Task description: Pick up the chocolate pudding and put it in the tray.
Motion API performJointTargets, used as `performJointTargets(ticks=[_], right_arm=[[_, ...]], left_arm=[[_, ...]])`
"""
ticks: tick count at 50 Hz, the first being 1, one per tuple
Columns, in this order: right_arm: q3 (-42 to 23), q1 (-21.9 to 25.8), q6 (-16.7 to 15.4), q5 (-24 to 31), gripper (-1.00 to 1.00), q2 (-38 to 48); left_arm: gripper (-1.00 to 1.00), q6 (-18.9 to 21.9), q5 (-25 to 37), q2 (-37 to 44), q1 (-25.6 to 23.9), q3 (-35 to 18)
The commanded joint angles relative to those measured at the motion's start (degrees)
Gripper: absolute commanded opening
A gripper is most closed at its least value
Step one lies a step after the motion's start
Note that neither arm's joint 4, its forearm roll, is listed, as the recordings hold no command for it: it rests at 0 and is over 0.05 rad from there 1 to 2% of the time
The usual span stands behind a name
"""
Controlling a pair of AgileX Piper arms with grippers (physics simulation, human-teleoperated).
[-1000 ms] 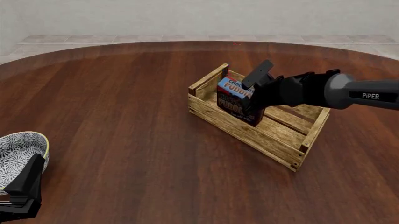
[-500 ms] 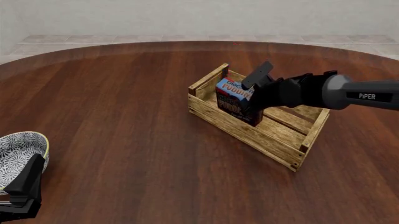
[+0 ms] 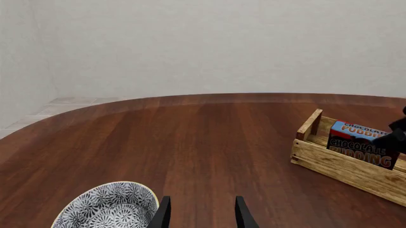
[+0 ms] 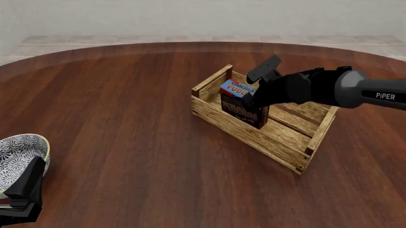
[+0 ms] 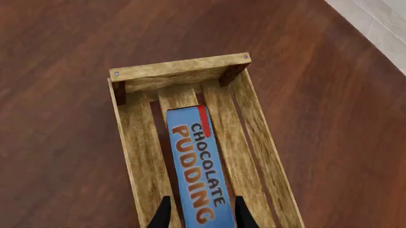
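The chocolate pudding, a small carton with a blue top and dark brown front, stands upright inside the tray, a light-wood slatted crate, near its left end. My right gripper reaches down over the carton with a finger on either side, open, with a thin gap at one finger. In the right wrist view the pudding lies between the fingertips on the tray's slats. My left gripper is open and empty at the table's near left. From there the pudding and the tray show far off.
A patterned round bowl sits at the near left edge beside my left gripper; it also shows in the left wrist view. The round dark-wood table ends at a tiled floor behind.
The pudding has stayed in place and still stands in the tray. My right gripper has shifted slightly up and to the right. The left arm has not moved.
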Motion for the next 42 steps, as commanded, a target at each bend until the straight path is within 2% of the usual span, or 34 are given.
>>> performJointTargets(ticks=[1, 9, 13, 23, 32, 36, 42], right_arm=[[0.00, 0.29, 0.49, 2.22, 1.00, -3.64], [1.13, 1.14, -1.06, 4.63, 1.00, -9.05], [1.79, 2.43, -0.61, 6.20, 1.00, -13.15], [2.06, 5.88, -1.61, 12.79, 1.00, -26.19], [1.73, 6.92, -2.51, 16.95, 1.00, -33.57], [1.69, 7.70, -3.68, 20.56, 1.00, -38.84], [2.09, 8.02, -3.65, 22.60, 1.00, -43.17]], left_arm=[[1.00, -0.01, 0.00, 0.00, 0.00, 0.00], [1.00, 0.00, 0.00, 0.00, 0.00, 0.00], [1.00, 0.01, 0.00, 0.00, 0.00, 0.00], [1.00, 0.00, 0.00, 0.00, 0.00, 0.00], [1.00, 0.00, 0.00, 0.00, -0.01, 0.00], [1.00, 0.00, 0.00, -0.01, 0.00, 0.00], [1.00, -0.01, 0.00, 0.00, 0.01, 0.00]])
